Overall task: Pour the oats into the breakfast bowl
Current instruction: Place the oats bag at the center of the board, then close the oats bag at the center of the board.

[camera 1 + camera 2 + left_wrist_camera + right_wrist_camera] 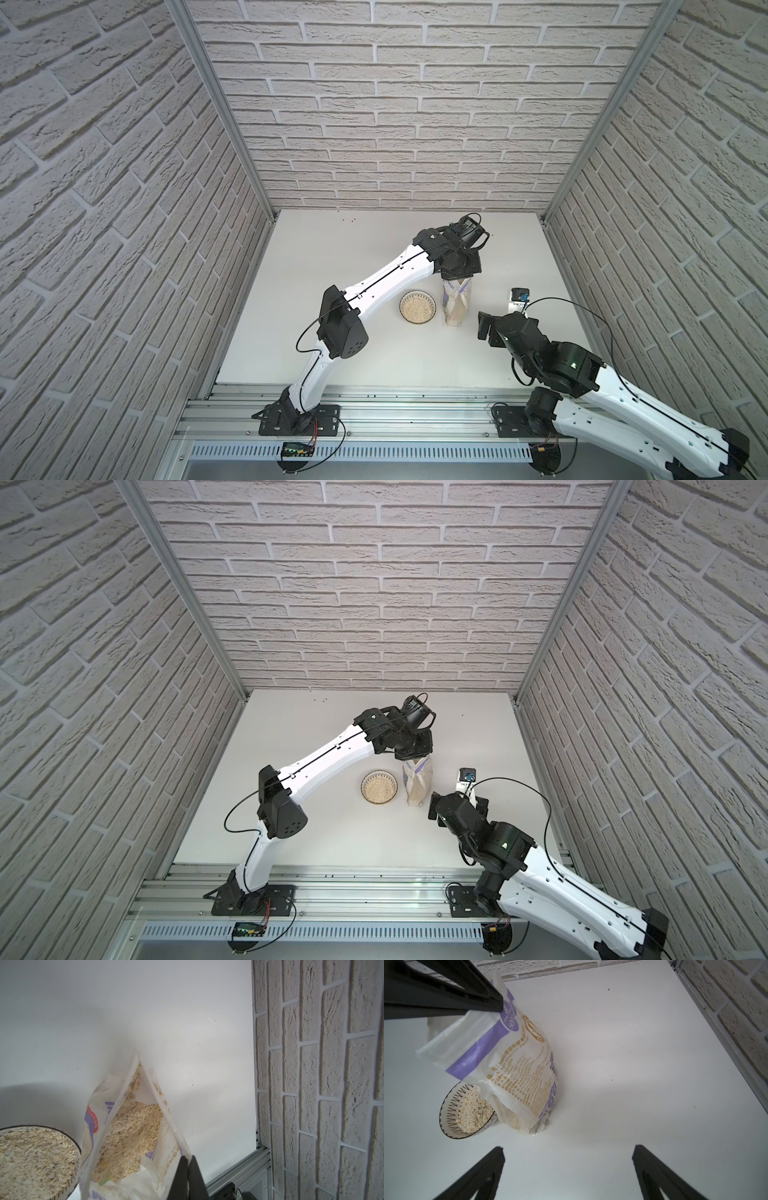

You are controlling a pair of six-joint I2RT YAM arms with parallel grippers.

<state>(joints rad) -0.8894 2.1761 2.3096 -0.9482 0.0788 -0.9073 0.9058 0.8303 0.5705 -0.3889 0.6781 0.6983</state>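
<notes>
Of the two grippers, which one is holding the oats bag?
The left gripper: its jaws are shut on the top edge of the oats bag. The right gripper stands open, apart from the bag, holding nothing.

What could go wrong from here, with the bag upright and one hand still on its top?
1. The left hand pinches only the top edge of the soft, open bag; once released, it may slump and spill oats.
2. The bag stands right beside the filled bowl; a tipping bag could nudge it.
3. The open right hand is close; moving in could knock the bag.

Even, bright overhead light; soft shadows on the white table (374, 249); wide-angle bending at edges; wrist views slightly blurred.
</notes>
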